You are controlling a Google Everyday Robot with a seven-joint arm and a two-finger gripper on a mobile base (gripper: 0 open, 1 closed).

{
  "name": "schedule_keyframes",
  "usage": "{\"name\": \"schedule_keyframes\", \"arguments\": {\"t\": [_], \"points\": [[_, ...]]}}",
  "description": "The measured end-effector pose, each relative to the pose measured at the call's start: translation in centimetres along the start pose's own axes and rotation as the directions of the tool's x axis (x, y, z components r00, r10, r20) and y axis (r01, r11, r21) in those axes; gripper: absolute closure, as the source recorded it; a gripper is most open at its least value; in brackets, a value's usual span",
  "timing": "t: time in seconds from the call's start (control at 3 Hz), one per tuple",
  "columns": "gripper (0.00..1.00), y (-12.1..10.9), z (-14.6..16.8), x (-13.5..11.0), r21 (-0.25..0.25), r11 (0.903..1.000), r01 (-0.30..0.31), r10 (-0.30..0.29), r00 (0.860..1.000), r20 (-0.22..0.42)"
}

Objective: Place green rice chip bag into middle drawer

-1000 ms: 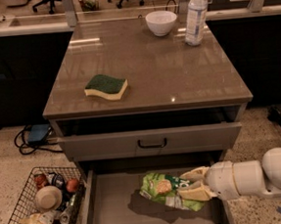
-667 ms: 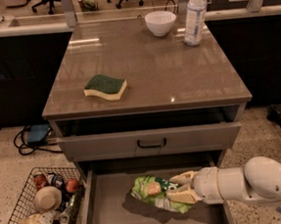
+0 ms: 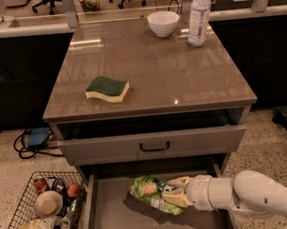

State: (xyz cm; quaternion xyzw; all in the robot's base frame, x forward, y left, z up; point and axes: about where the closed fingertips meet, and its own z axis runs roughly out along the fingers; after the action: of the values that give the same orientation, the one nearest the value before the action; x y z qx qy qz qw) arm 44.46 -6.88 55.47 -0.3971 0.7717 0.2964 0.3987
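My end effector (image 3: 176,193) clamps the green rice chip bag (image 3: 149,192) above the middle drawer (image 3: 113,224); open floor spreads to its left, with the right wall near.

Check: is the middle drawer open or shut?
Open: middle drawer floor lies exposed beneath the tool, which grips the green rice chip bag.

This looks like an office space used as a robot lab. Wheeled office chairs (image 3: 47,1) stand at the back beyond a long dark bench. The floor (image 3: 7,168) is speckled terrazzo, with cables (image 3: 31,145) lying loose on it. A freestanding counter (image 3: 149,61) with drawers stands in the middle, and a wire basket (image 3: 19,217) of odds and ends sits beside it. The robot's hand (image 3: 176,193) clasps the green rice chip bag (image 3: 146,189) over the open middle drawer (image 3: 110,222).
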Motion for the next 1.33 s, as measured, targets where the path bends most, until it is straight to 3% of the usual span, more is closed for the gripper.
{"name": "schedule_keyframes", "arguments": {"t": [0.33,0.67,1.0,1.33], "points": [[1.0,0.0,0.0,0.0,-0.001,1.0,0.0,0.0,1.0,0.001],[1.0,-0.2,1.0,1.8,-0.031,0.9995,-0.01,0.011,0.999,0.036],[1.0,-0.3,3.0,5.0,-0.119,0.9929,0.006,0.005,0.996,0.086],[1.0,0.2,3.4,5.3,-0.142,0.9899,0.001,0.013,0.995,0.097]]}}
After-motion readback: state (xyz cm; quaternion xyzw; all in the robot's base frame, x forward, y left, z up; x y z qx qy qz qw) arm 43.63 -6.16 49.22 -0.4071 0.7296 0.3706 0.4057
